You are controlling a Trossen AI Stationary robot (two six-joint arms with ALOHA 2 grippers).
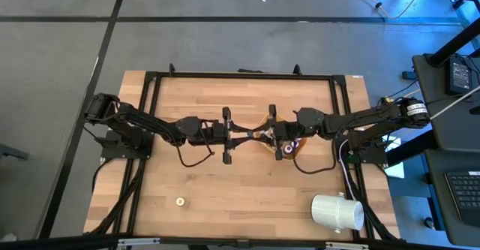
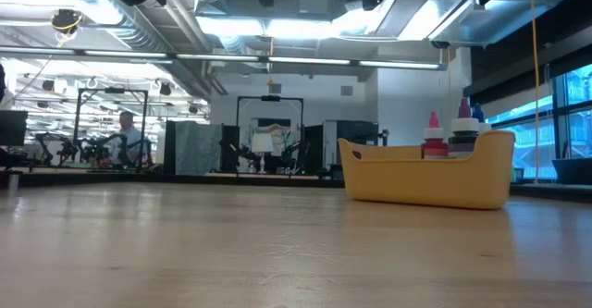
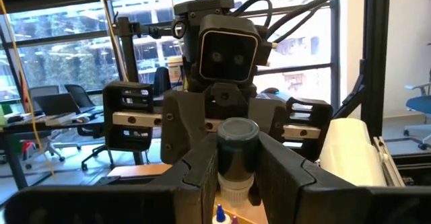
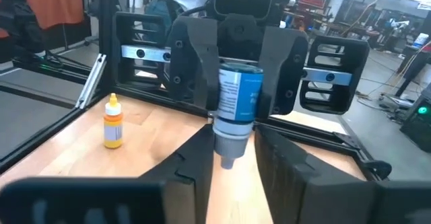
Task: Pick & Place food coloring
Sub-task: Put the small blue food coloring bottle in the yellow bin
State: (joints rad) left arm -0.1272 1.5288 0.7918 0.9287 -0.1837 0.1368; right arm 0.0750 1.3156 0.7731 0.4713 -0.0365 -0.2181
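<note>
The larger dark food coloring bottle [image 3: 236,158] has a blue label [image 4: 240,96] and hangs cap down between both grippers, above the table's middle [image 1: 252,134]. My left gripper [image 3: 237,173] is shut on it. My right gripper [image 4: 232,158] is nearly shut, with its fingers close on either side of the grey cap [image 4: 229,142]. I cannot tell whether they touch it. The yellow-orange bowl [image 2: 425,177] stands under my right gripper and holds several small bottles [image 2: 432,138]. One orange-capped bottle [image 4: 113,122] stands upright on the table. My left gripper pinches the larger dark bottle by the two sides of its body [image 3: 229,150] between its two fingers [image 3: 202,170]. The fingers come in level from the table's left and lie across the bottle. The bottle is upside down, cap below, lifted clear above the bowl's left rim.
A big white cylinder [image 1: 337,211] lies near the table's near right corner. The lone small bottle [image 1: 180,202] stands near the near left. A black frame [image 1: 240,76] runs round the table. The bowl [image 1: 295,146] is right of centre. A person sits far behind [image 2: 129,140].
</note>
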